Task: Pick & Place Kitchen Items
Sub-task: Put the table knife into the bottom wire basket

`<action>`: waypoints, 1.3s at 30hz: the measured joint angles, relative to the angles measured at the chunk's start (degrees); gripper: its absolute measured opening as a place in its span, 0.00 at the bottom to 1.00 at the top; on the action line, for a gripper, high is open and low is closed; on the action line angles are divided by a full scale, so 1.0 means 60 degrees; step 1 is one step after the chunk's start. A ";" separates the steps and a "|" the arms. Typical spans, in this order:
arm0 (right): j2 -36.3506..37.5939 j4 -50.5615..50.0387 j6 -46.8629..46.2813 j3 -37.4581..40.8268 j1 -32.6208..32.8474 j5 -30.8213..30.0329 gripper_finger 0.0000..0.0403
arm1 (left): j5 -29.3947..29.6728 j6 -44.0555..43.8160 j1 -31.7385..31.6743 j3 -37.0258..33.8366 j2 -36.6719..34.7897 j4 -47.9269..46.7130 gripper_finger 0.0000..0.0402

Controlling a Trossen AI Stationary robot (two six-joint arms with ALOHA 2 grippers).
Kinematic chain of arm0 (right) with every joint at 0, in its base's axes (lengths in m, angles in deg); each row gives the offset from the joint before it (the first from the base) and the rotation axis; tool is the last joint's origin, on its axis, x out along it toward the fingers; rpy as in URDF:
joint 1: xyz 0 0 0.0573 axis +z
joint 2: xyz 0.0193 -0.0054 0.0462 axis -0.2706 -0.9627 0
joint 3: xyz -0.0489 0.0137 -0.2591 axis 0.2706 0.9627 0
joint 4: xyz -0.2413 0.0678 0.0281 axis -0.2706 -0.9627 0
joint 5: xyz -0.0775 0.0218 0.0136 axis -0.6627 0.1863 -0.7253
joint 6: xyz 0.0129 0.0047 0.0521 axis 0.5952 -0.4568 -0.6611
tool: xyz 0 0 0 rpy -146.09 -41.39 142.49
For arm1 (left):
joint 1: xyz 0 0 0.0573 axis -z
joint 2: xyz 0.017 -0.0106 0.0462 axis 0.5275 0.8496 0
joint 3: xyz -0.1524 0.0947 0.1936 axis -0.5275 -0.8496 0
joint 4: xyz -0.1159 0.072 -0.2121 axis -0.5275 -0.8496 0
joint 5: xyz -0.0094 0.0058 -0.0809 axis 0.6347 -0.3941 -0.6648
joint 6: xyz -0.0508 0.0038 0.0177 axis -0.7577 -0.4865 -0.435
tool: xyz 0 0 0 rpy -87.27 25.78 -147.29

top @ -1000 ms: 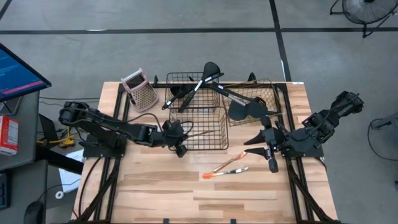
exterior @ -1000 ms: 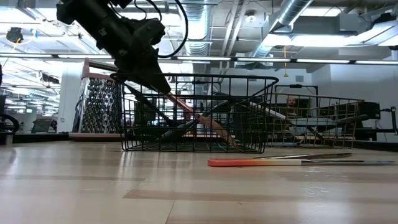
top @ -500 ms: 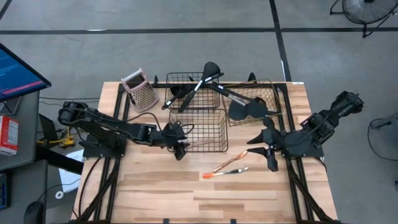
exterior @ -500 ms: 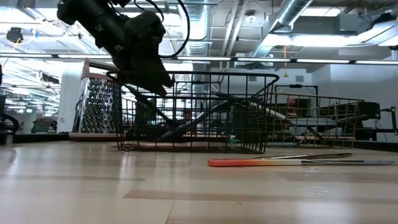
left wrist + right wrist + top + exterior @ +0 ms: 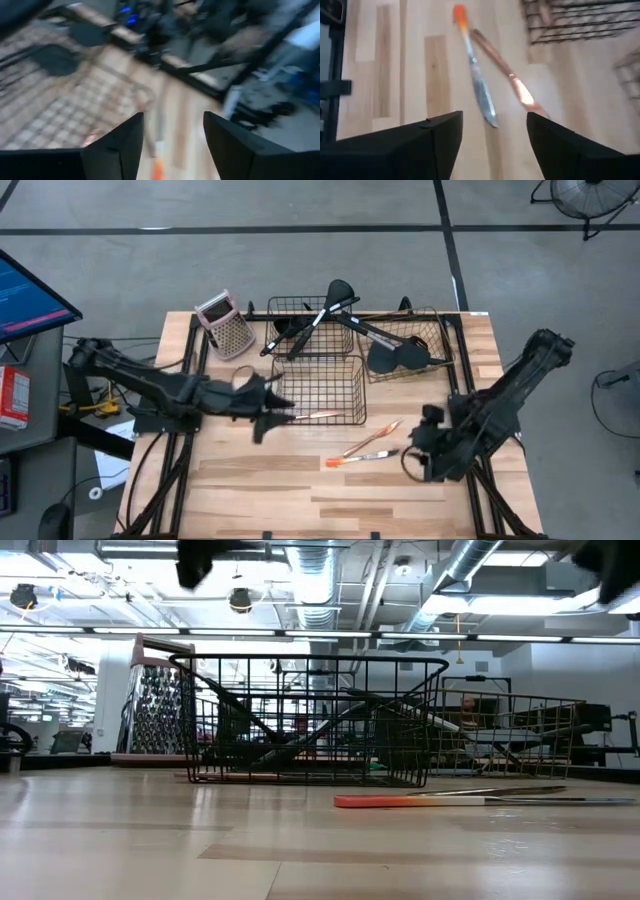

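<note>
Left gripper (image 5: 262, 412) hangs over the table's left-centre, just off the left front corner of the front wire basket (image 5: 318, 388), fingers spread and holding nothing; the left wrist view shows the two dark fingers (image 5: 114, 150) parted, with blurred basket mesh and bare wood beyond. Right gripper (image 5: 420, 452) sits above the table's right front area, fingers likewise apart and empty, just right of two loose utensils on the wood. Its wrist view looks down on both: an orange-handled knife (image 5: 475, 75) and a copper spoon (image 5: 512, 82), close together near the handle ends. From above, the knife (image 5: 362, 458) lies in front of the spoon (image 5: 372, 439), both slanted, clear of the baskets. A thin copper-handled piece (image 5: 318, 416) lies along the front basket's front edge, one end poking out past the left corner. Two more wire baskets stand behind: the rear left one (image 5: 300, 330) carries black long-handled utensils (image 5: 322, 315) sticking above its rim; the rear right one (image 5: 410, 340) holds black spatula heads (image 5: 395, 356). A pink-topped box grater (image 5: 226, 326) stands at the table's rear left. Low view: knife (image 5: 440, 801) flat on the wood, front basket (image 5: 310, 720) behind it.
</note>
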 joint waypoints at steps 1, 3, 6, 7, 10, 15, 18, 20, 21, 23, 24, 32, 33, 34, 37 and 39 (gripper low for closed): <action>-0.0125 0.0480 0.0057 0.0324 0.0074 0.0007 0.54 | 0.0010 0.0042 0.0270 0.0001 -0.0138 0.0101 0.46; -0.0348 0.1929 0.0427 0.0947 0.0159 0.0007 0.56 | 0.0125 0.0045 0.0905 0.0004 -0.0313 0.0155 0.45; -0.0785 0.4263 0.1426 0.1777 0.0107 0.0000 0.56 | 0.0503 0.0018 0.1965 0.0004 -0.0308 0.0181 0.43; -0.0943 0.5095 0.1929 0.1978 0.0057 -0.0004 0.56 | 0.0701 0.0010 0.2303 0.0004 -0.0222 0.0220 0.43; -0.1663 0.6976 0.3372 0.2412 -0.0214 -0.0019 0.56 | 0.1429 0.0004 0.3180 0.0004 0.0178 0.0211 0.42; -0.3040 0.8579 0.3978 0.2491 -0.0842 0.0527 0.55 | 0.2210 -0.0060 0.3996 0.0004 0.1383 0.0455 0.42; -0.3627 0.9283 0.3944 0.2488 -0.1038 0.0928 0.53 | 0.2213 -0.0068 0.4153 0.0004 0.2432 0.1136 0.42; -0.3903 0.9360 0.3842 0.2489 -0.1103 0.0989 0.52 | 0.2163 -0.0072 0.4200 0.0004 0.3152 0.1696 0.42; -0.4013 0.9353 0.3716 0.2491 -0.1118 0.0990 0.51 | 0.2111 -0.0131 0.4212 0.0004 0.3484 0.1970 0.42; -0.4168 0.9217 0.3416 0.2491 -0.1126 0.0987 0.48 | 0.2120 -0.0418 0.4215 0.0004 0.4050 0.2331 0.42; -0.4211 0.9179 0.3311 0.2491 -0.1126 0.0988 0.46 | 0.2122 -0.0539 0.4215 0.0004 0.4290 0.2427 0.42; -0.4145 0.7932 0.1821 0.2491 -0.1187 0.0970 0.07 | 0.2560 -0.1066 0.4153 0.0000 0.5447 0.3223 0.38; -0.4084 0.7712 0.1648 0.2491 -0.1201 0.0913 0.04 | 0.2602 -0.1073 0.4156 0.0001 0.5484 0.3297 0.38; -0.4039 0.7550 0.1399 0.2488 -0.1223 0.0798 0.03 | 0.2624 -0.1074 0.4157 0.0003 0.5502 0.3381 0.37; -0.3726 0.6557 0.0627 0.2491 -0.1244 0.0314 0.03 | 0.2643 -0.1074 0.4153 0.0004 0.5505 0.3491 0.35; -0.3466 0.5842 0.0292 0.2480 -0.1255 0.0152 0.01 | 0.2712 -0.1074 0.4153 0.0004 0.5505 0.3517 0.35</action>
